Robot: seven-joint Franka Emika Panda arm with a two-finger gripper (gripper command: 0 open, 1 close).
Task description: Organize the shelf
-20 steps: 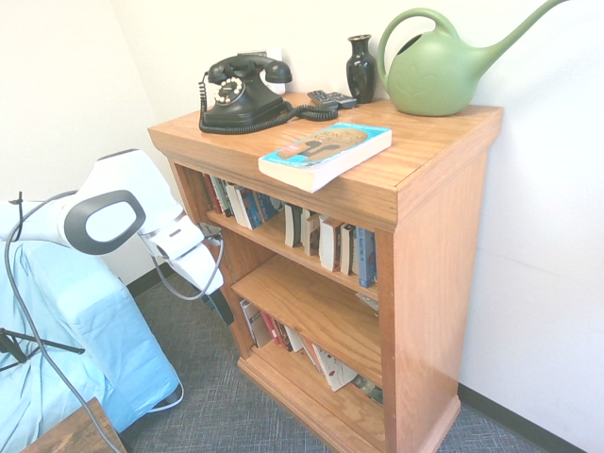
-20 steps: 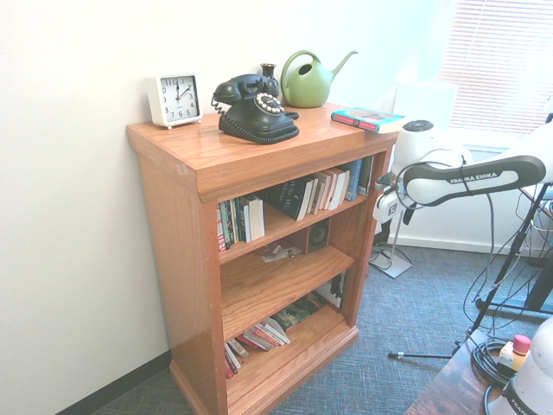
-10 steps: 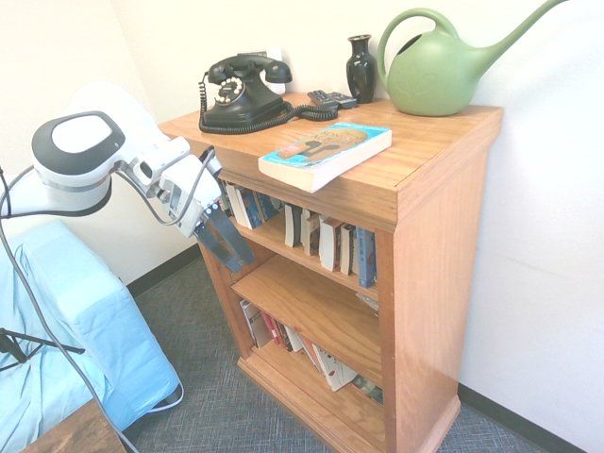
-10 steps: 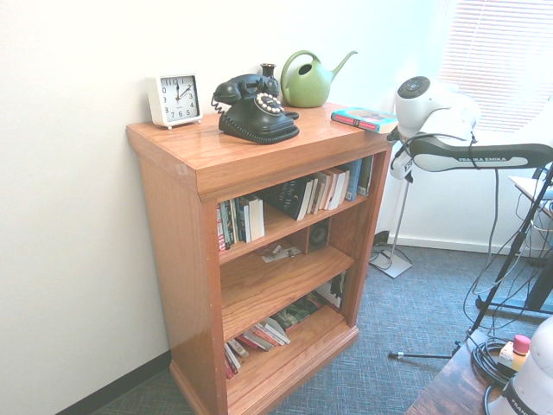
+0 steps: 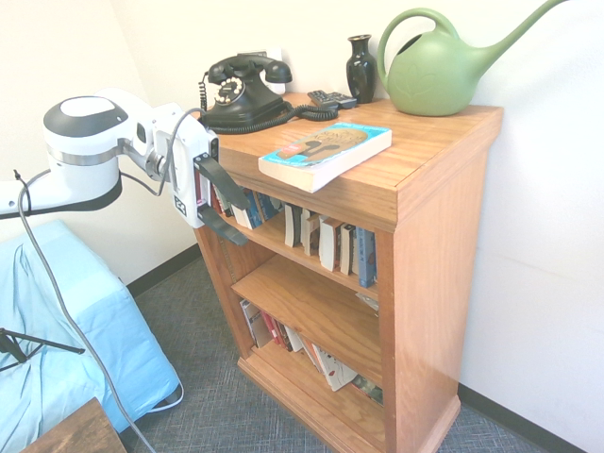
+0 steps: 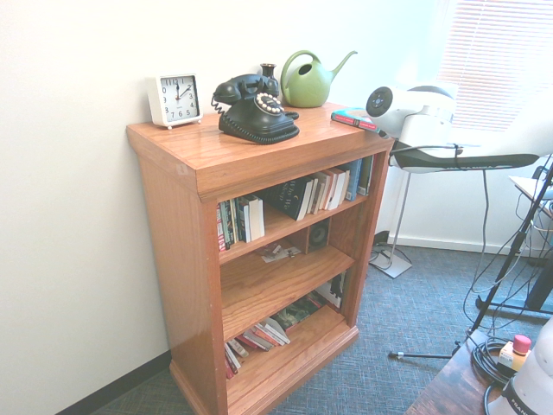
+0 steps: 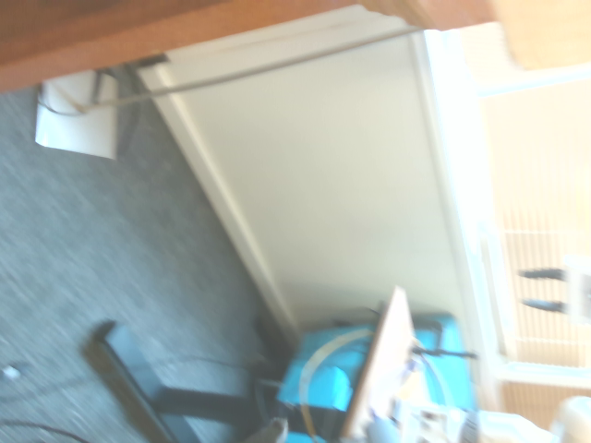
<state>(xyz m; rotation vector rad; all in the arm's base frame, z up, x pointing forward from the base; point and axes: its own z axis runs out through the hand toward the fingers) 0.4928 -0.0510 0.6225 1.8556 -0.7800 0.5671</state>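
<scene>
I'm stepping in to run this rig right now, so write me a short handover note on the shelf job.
Gripper: open and empty, at the bookcase's front.
Bookcase: books stand or lean on the upper tier and the bottom tier; a few small items lie on the middle one.
Top board: paperback lying flat near the front edge, plus telephone, remote, vase, watering can and clock.
Done: nothing I can confirm.
Left: probably shelve the paperback and straighten the leaning books.
</scene>
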